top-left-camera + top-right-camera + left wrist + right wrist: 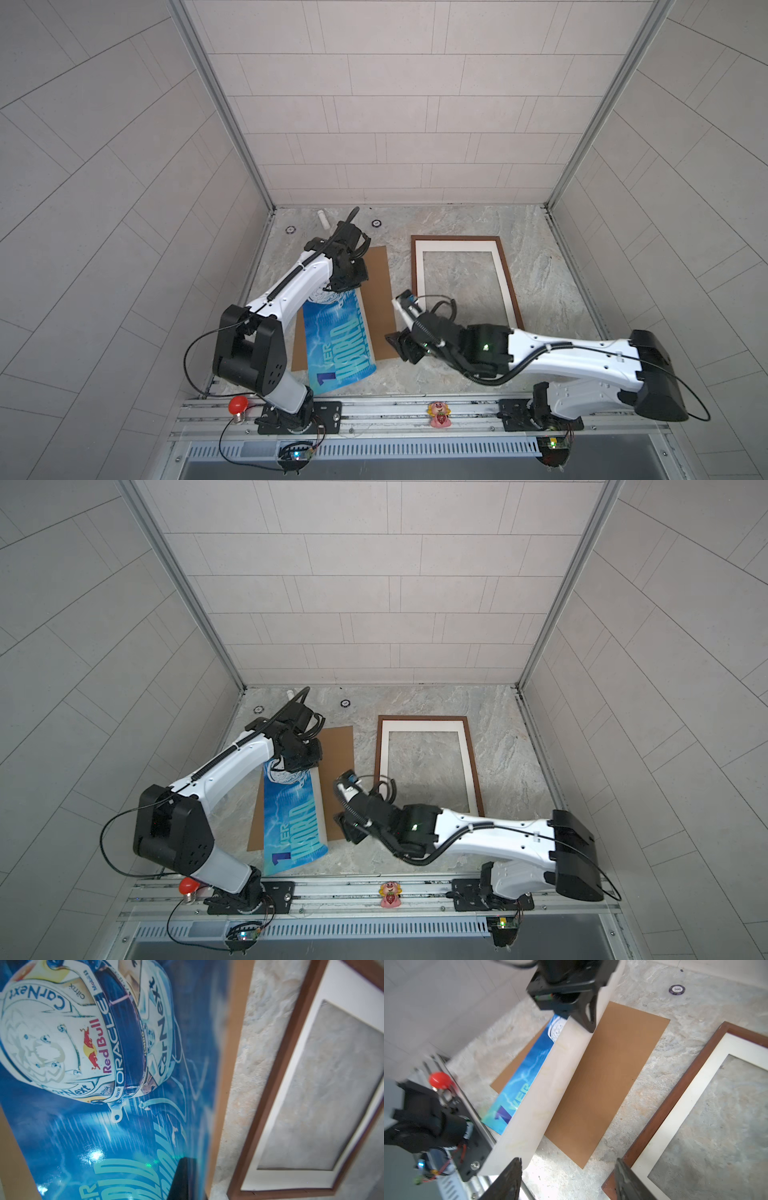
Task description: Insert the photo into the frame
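A: Pinching the helmet end of the photo [332,334], our left gripper [588,1022] is clamped tight; the sheet curls up over the backing board [602,1084].
B: We see our right gripper [568,1160] gaping, empty, beside the frame [676,1095] lying flat.

White arms [286,287], black joints [249,353], cables [494,380]

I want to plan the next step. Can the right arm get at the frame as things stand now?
Probably yes: the right claw is open and empty, the frame lies flat just beside it, and nothing stands between them.
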Tool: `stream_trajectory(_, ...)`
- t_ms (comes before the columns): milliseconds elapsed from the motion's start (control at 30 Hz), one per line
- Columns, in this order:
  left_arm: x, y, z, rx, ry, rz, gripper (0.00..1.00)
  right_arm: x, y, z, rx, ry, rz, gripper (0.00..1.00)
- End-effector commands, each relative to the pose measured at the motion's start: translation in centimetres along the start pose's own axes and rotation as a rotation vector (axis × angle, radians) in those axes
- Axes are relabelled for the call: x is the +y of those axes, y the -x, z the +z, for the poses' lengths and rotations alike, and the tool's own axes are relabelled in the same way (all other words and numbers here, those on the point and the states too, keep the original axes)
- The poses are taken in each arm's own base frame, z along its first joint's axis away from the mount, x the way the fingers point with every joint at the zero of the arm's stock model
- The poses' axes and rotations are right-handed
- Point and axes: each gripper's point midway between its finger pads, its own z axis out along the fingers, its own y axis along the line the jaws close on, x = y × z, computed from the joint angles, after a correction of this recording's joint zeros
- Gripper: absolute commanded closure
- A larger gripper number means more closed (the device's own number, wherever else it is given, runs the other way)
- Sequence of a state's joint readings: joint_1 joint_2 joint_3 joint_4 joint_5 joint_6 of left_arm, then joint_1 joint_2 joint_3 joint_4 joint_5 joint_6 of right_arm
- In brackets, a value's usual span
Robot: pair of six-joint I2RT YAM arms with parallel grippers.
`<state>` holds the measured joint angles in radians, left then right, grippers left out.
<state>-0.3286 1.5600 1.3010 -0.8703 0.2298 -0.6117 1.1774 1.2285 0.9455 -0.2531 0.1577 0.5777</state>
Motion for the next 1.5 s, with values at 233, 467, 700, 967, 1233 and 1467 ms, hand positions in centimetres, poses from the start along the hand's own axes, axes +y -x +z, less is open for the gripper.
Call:
stream_trajectory(233,-10.8,1.5,-10.6,-0.054,-0.425,0.024,1.00,-15.5,1.5,-6.8,-0.053,-0.078,0.466,0.33)
stream_trajectory(467,-23.3,0.5,-16.5,-0.014,-0.690,0.164,1.00,-23.0,-1.1,-8.3,-0.158,-0.095,0.779,0.33)
stream_trajectory(700,-34.6,1.4,-23.7,-0.004,-1.142,0.131,1.00,-28.8,-4.8,-9.8,-0.229,-0.236,0.950,0.33)
stream_trajectory(967,-32.0,4.5,-12.9,0.030,-1.016,0.086,1.00,-33.9,-5.6,-13.5,-0.350,-0.405,1.037,0.33)
stream_trajectory(1233,-24.3,0.9,8.2,0.135,-0.641,0.260,1.00,-37.5,-9.8,-15.2,-0.373,-0.558,1.183,0.31)
stream_trajectory(1467,-21.6,-1.2,15.5,0.147,-0.646,0.219,1.00,-37.6,-10.7,-14.3,-0.324,-0.542,1.163,0.31)
